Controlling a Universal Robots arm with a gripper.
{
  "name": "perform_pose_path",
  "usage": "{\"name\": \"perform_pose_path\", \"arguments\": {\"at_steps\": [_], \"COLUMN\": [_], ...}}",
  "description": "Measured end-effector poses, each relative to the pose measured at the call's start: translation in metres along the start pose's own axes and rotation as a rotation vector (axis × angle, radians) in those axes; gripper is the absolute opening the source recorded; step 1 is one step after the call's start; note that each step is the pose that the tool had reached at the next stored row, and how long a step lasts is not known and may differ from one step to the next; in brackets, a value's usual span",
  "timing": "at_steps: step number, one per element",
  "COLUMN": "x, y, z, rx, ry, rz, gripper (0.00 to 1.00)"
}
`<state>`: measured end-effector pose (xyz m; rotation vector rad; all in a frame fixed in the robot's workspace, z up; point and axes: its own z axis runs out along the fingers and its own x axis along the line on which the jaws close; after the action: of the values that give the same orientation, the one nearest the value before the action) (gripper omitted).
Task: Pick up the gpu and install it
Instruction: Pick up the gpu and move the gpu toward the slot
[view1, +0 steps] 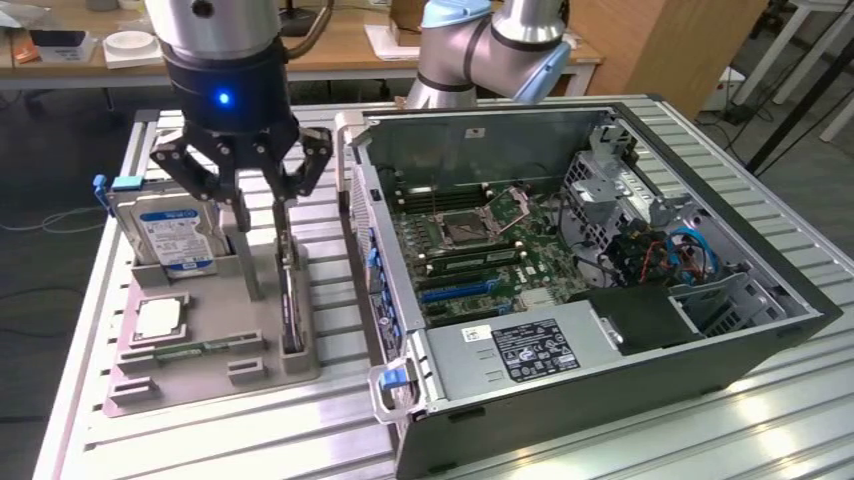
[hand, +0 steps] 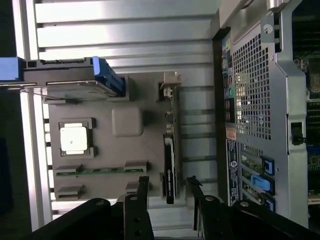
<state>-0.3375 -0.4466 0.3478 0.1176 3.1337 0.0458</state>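
The gpu (view1: 290, 292) stands on edge in a slot on the side of the grey holder tray (view1: 200, 382) nearest the computer. It looks like a thin dark card with a silver bracket at its far end. In the wrist view the gpu (hand: 170, 162) appears edge-on. My gripper (view1: 260, 192) hangs open just above it, one finger on each side of the card's line. In the wrist view the gripper (hand: 167, 186) straddles the card's near end, and its black fingers (hand: 142, 187) do not touch the card.
On the tray (hand: 145, 100) stand a silver hard drive (view1: 167, 235) with a blue label, a CPU (view1: 158, 318), a green memory stick (view1: 200, 348) and a grey post (hand: 127, 121). The open computer case (view1: 587, 260) lies at the exterior view's right, close beside the tray.
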Motion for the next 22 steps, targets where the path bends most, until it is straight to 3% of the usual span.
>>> {"name": "perform_pose_path", "arguments": {"at_steps": [1,8,22], "x": [-0.001,-0.014,-0.015], "y": [-0.0008,-0.0004,-0.0022], "z": [0.0019,0.0146,0.0400], "rx": [-0.0002,0.0000,-0.0004], "ry": [-0.0001,0.0003,0.0055], "rz": [0.000,-0.010,-0.122], "gripper": [0.43,0.43,0.43]}}
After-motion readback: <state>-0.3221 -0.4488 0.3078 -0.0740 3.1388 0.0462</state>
